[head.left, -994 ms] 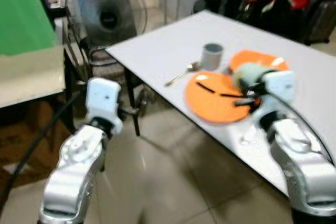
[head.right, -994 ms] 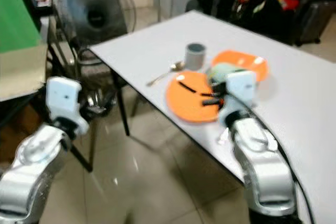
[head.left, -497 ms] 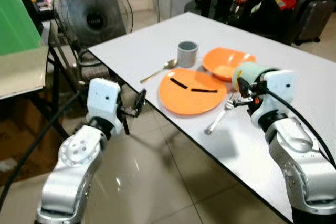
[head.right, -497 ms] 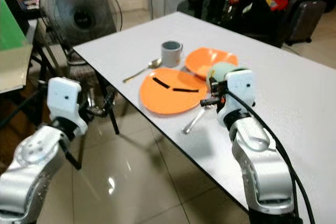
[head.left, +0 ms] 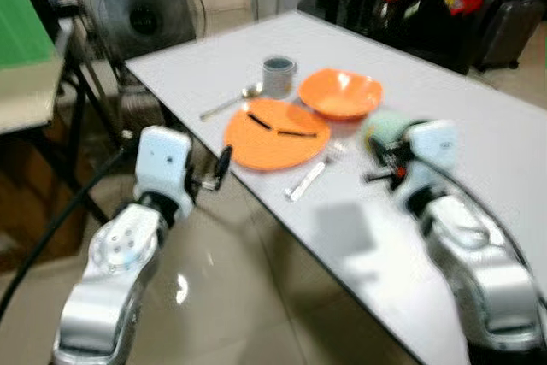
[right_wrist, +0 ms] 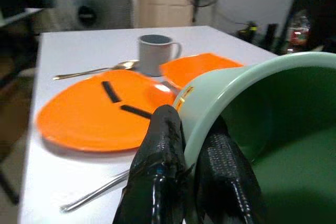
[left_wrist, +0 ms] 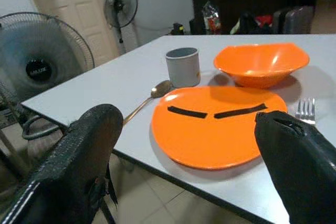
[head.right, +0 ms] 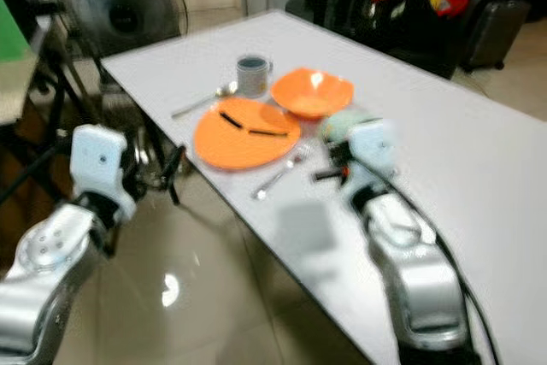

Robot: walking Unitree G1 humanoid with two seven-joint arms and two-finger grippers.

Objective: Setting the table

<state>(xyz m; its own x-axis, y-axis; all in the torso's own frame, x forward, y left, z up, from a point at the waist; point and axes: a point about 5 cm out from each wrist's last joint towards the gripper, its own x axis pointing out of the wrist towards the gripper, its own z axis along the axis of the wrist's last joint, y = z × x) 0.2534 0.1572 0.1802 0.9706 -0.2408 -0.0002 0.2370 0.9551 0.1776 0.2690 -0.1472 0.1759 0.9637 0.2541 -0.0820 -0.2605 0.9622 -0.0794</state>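
The right claw (right_wrist: 189, 182) is gripping a pale green cup (right_wrist: 252, 129): one finger is sitting outside the rim, the other inside, both pressed tight on the wall. In the head views the cup (head.left: 382, 128) is hanging above the white tabletop (head.left: 479, 126), just right of the place setting & near the fork (head.left: 308, 179).

The fork is lying on the tabletop w/ its tines toward the far side, close to the orange plate's right edge. The plate is sitting near the front edge of the tabletop, w/ two short black strips (left_wrist: 210, 113) lying across its middle. An orange bowl (head.left: 339, 93) is sitting just behind the plate, on its right side; a grey mug (head.left: 278, 76) is standing behind the plate on the left, beside the bowl. A spoon (head.left: 229, 102) is lying left of the mug, bowl end toward the mug, handle pointing to the tabletop's front edge.

The left claw (head.left: 218, 168) is hanging off the tabletop's front edge, below & left of the plate, fingers (left_wrist: 79, 150) spread wide apart w/ nothing between them. In the left wrist view it's facing the plate from the front.

A standing fan (head.left: 141, 10) is sitting beyond the tabletop's left corner; dark bags (head.left: 444, 6) are lining the far side. Head views are a bit blurred.
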